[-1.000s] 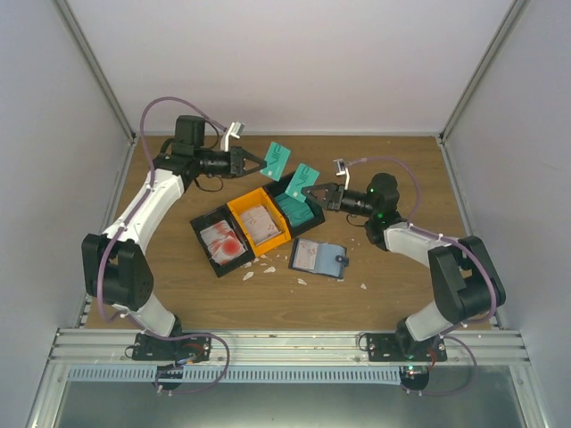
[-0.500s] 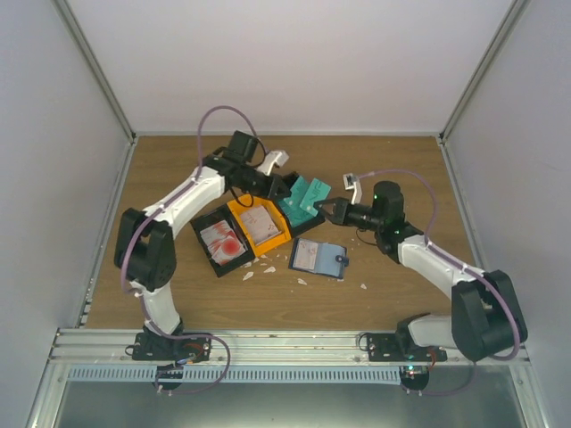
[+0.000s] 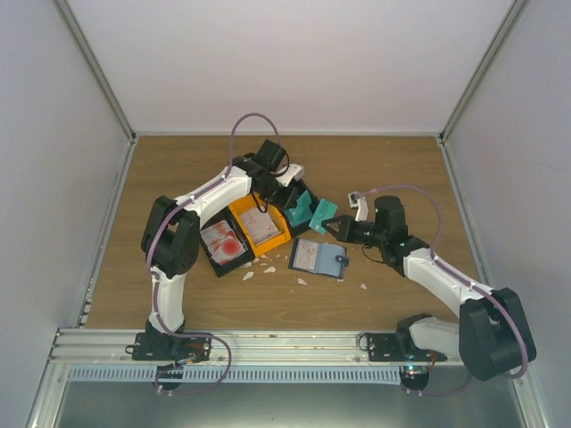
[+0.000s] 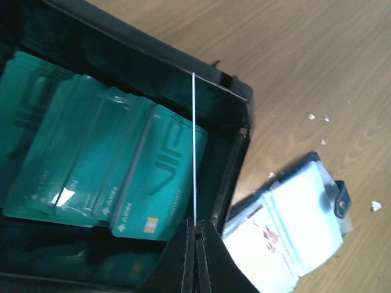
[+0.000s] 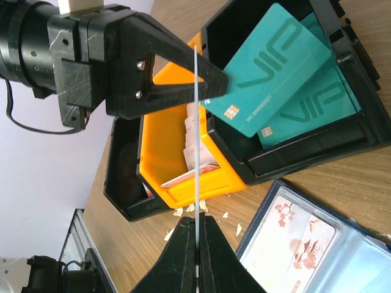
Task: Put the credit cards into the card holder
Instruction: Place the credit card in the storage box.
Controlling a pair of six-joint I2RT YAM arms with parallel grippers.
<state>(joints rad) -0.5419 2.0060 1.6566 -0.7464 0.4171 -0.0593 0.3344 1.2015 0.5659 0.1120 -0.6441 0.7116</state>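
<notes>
- My left pincer [image 4: 195,231] is clamped flat on the short edge of a teal card [image 5: 269,67]. It holds the card clear of everything, with its face slanted, just beyond the card holder [image 3: 332,261].
- My right pincer [image 5: 197,224] is pinched shut on a second teal card [image 3: 322,213]. Its own camera sees that card edge-on as a thin line, closer to the card holder's far edge than the left one.
- I judge the edge grips are there to leave most of each card free, so it can slide into a slot.
- The stack of teal cards [image 4: 91,152] lies in the black bin [image 4: 201,73] directly behind the card holder. That is why both pincers crowd that spot.
- The orange bin [image 5: 165,152] sits behind the card holder and to its left.
- The card holder lies open and flat on the table [image 3: 401,169], slots up, with one printed card already showing behind its clear pocket.
- A second ago both pincers held their cards well behind the card holder, around the black bin's far edge and close to each other.
- Both have since swung in together, and the cards now nearly meet above the black bin.
- The card holder and bins have not shifted.
</notes>
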